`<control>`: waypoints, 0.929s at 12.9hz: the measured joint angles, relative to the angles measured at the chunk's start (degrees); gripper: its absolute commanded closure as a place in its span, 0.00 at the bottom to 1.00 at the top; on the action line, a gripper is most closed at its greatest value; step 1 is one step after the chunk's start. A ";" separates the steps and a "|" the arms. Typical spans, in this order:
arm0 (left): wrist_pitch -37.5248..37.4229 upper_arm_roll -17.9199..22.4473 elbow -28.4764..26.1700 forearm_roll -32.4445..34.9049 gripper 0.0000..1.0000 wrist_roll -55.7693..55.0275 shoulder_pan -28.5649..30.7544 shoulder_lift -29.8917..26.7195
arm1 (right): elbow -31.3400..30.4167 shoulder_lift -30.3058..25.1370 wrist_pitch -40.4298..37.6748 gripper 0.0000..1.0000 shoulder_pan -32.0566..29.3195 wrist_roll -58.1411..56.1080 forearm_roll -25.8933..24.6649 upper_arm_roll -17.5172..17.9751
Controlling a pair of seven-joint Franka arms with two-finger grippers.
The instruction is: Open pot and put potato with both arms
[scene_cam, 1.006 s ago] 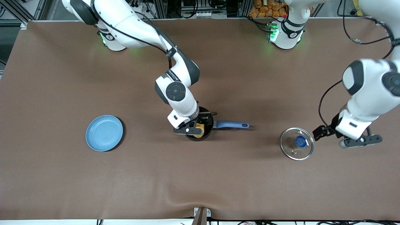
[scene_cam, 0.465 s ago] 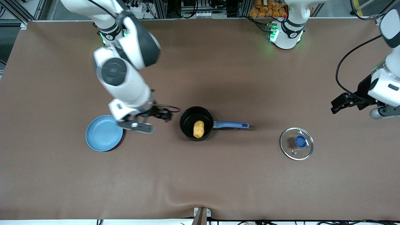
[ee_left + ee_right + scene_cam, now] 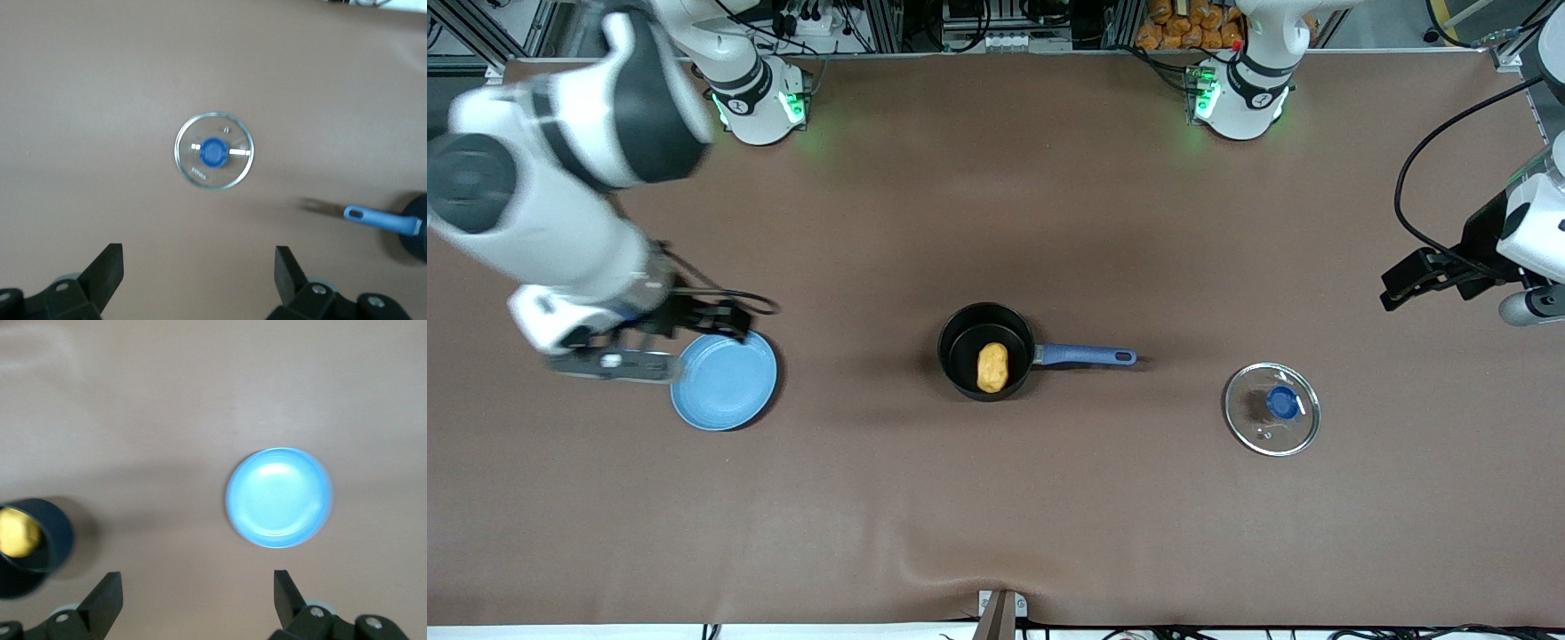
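potato [image 3: 991, 367] in pot [image 3: 960, 336], left gripper [image 3: 198, 277] cut off — lid [image 3: 1272, 409] apart

A wide table [image 3: 996, 516] covered in a smooth brown mat filled nearly the whole scene under even overhead light. A slight ripple ran along the mat's edge nearest the front camera. At the table's edge by the arm bases stood metal framing [image 3: 889, 22], tangled black cables [image 3: 1040, 13] and a heap of orange items [image 3: 1187, 27].
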 measured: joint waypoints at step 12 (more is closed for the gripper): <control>-13.20 -1.73 1.20 0.00 0.00 3.43 -0.06 -5.06 | -4.90 -8.78 -5.17 0.00 -13.15 -19.69 0.42 0.07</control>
